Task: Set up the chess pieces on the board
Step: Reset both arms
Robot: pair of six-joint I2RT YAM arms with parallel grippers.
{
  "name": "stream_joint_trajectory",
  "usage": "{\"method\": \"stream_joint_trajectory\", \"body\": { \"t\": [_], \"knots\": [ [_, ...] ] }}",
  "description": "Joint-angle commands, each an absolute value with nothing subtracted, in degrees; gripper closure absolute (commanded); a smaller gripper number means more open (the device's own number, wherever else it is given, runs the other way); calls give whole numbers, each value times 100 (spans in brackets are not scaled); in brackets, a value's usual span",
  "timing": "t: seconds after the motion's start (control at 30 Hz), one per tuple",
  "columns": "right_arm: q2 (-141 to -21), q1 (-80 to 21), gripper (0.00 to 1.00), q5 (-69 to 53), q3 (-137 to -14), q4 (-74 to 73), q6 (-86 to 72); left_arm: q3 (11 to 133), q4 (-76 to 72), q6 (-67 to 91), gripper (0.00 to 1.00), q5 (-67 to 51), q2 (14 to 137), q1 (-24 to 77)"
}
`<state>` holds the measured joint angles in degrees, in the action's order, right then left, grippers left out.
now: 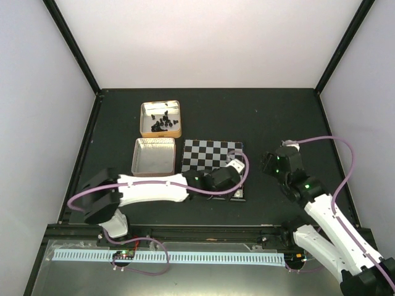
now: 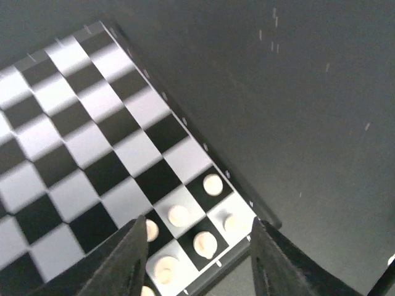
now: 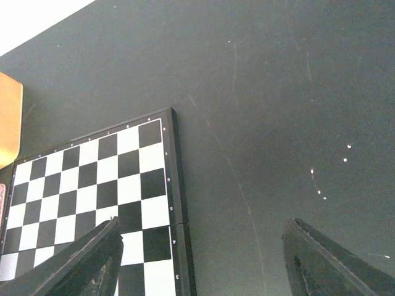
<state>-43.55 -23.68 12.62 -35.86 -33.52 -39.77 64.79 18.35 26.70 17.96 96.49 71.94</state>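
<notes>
No lettering to read here

Scanning the board (image 3: 128,161) now: tiny white marks (image 3: 174,277) run down its rim (image 3: 179,203) in the right wrist view, one beside each row, and they could be numbers, but they're too small to make out. Over in the left wrist view, the same sort of pale ticks (image 2: 226,174) dot the board's edge, blurred into plain specks. From the top camera they don't resolve at all.

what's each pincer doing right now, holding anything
left pincer: open, holding nothing, above white chess pieces on the board
right pincer: open, holding nothing, above the table
</notes>
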Motion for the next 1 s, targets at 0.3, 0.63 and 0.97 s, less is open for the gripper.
{"method": "stream_joint_trajectory", "body": {
  "t": [0.3,0.63,0.97],
  "knots": [
    [-3161,-2337,11,1063,-3736,-3572,-3003,5345,2515,2884,31,3542,6257,6238],
    [-2545,-2336,6,1479,-4618,-4523,-2831,4973,4048,2792,1,4347,3148,5863],
    [-1846,-2338,0,1851,-5562,-5533,-2751,5288,5303,2920,1,4601,1520,5867]
  ]
}}
